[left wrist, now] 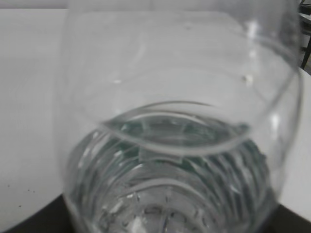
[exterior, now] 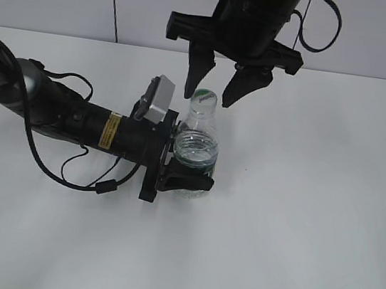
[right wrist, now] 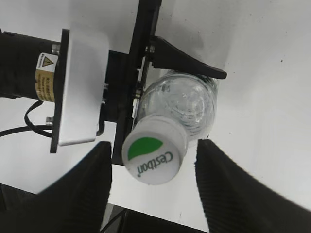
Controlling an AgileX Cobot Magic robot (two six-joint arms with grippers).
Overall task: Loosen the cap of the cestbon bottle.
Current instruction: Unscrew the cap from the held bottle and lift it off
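Left arm: a black cylindrical arm lying low over the desk [exterior: 292,259], with a yellow warning sticker and a loose black cable looped below it.
Wrist camera: a small grey box [exterior: 159,101] on the left arm's end, just at 9 o'clock of the bottle's neck.
Left pincer [exterior: 189,178]: matte black fingers clamped on the lower body of the cestbon bottle [exterior: 197,145]; in the right wrist view one smooth tapered finger [right wrist: 187,60] lies pressed along the bottle's side.
Cestbon bottle: clear thin plastic, upright on the desk near its middle, round shoulder, ribbed wall, dark green band low down, part filled with water; the water line shows as a curved edge in the left wrist view [left wrist: 175,145].
Cap [right wrist: 154,150]: round, white, smooth plastic, with a green half-circle and "Cestbon" lettering on top, seated on the neck.
Right pincer [exterior: 215,90]: black, hanging from 12 o'clock, fingers spread apart either side of the cap and not touching it; their inner pads [right wrist: 82,194] are finely ridged.
Desk: plain white, matte, with soft shadows.
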